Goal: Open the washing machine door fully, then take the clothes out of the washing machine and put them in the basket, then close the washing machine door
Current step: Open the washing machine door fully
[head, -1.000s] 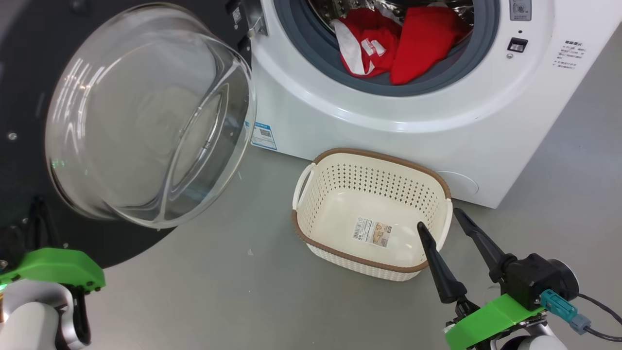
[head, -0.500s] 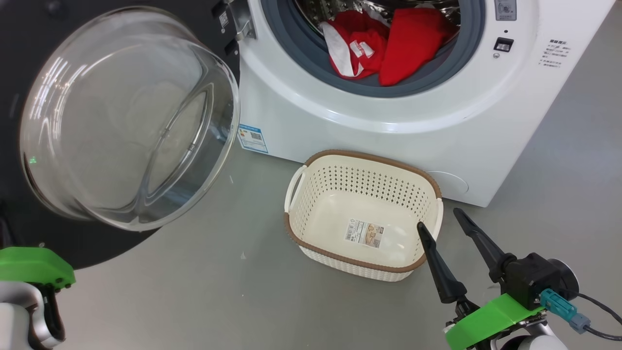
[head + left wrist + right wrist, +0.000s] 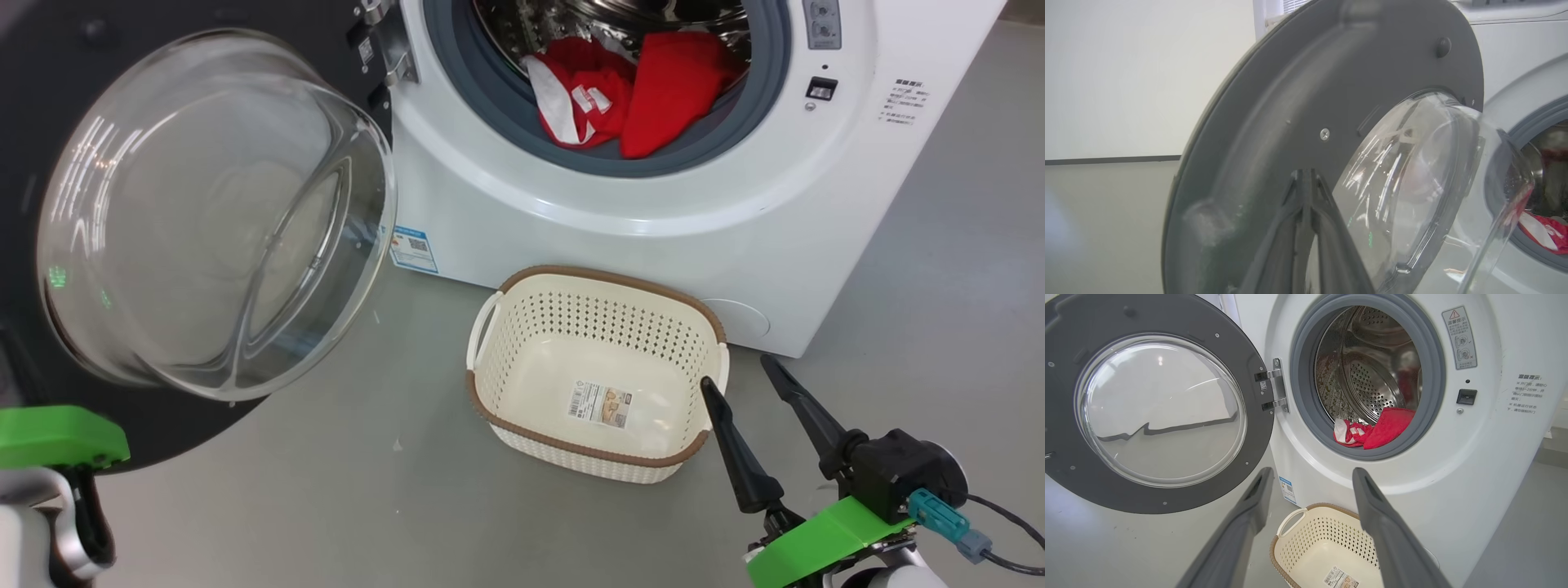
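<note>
Right gripper hangs wide and empty at the basket's 4 o'clock. Left gripper is narrow and empty, facing the washing machine door, which stands wide at 9 o'clock. Opening looks done. The clothes lie inside the washing machine, so unloading and closing remain.

bare lab-like test room: a white washing machine stands on a smooth grey floor, with a blank white wall nearby.

Head looks down, wrists level, all three share door
</note>
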